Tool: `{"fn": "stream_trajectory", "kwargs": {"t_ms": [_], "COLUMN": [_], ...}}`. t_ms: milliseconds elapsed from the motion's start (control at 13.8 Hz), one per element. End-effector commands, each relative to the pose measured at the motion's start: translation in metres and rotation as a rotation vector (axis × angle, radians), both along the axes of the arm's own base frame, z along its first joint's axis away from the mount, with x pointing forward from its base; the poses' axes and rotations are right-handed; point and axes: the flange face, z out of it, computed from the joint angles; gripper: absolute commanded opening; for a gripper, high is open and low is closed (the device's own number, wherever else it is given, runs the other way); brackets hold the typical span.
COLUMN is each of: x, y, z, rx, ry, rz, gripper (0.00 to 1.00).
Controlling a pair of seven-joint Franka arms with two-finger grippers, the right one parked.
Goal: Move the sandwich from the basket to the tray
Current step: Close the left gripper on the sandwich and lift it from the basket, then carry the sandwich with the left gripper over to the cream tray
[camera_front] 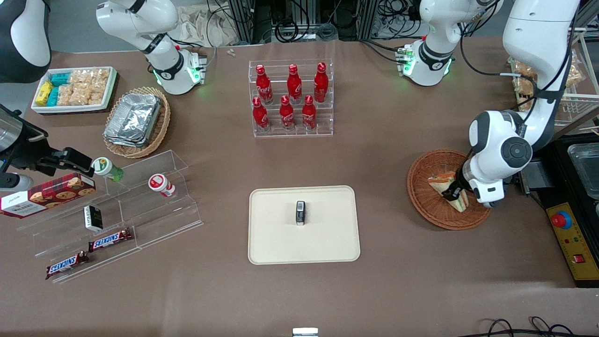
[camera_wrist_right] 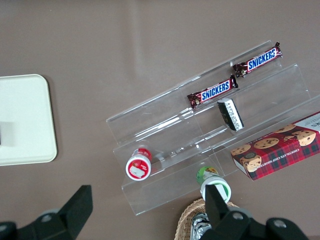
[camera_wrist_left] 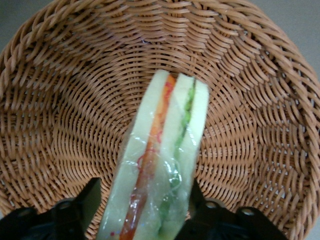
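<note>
1. Your claw (camera_wrist_left: 142, 205) is down in the basket (camera_front: 421, 196), its fingers (camera_wrist_left: 82, 202) closed against both sides of the sandwich (camera_wrist_left: 160, 165)
2. You're at the pick-up; next lift clear of the rim, then carry toward the tray (camera_front: 276, 238), well away from the claw

Arm hides part of sandwich (camera_front: 450, 189) and basket (camera_front: 433, 206)

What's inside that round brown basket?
One wrapped sandwich lies in the basket, with the gripper closed on its sides. Bare wicker shows around it; the arm hides part of the basket in the front view.
</note>
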Motion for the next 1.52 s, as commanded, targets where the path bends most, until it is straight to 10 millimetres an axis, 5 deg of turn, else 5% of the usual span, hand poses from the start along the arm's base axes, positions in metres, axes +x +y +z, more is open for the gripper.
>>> {"fn": "stream_trajectory", "kwargs": {"t_ms": [0, 289, 868, 1013, 1303, 1447], "x": [0.007, 0.030, 0.083, 0.089, 0.086, 0.078], "y": [-0.006, -0.009, -0.030, -0.063, -0.144, -0.204], "z": [0.007, 0.066, 0.260, 0.297, 0.278, 0.259], "rx": [0.002, 0.037, -0.031, -0.108, -0.190, -0.225], "ry": [-0.037, 0.072, 0.057, -0.024, 0.000, 0.011], "rz": [0.036, 0.006, -0.361, -0.443, -0.633, -0.802], "gripper": [0.06, 0.00, 0.00, 0.00, 0.00, 0.00]}}
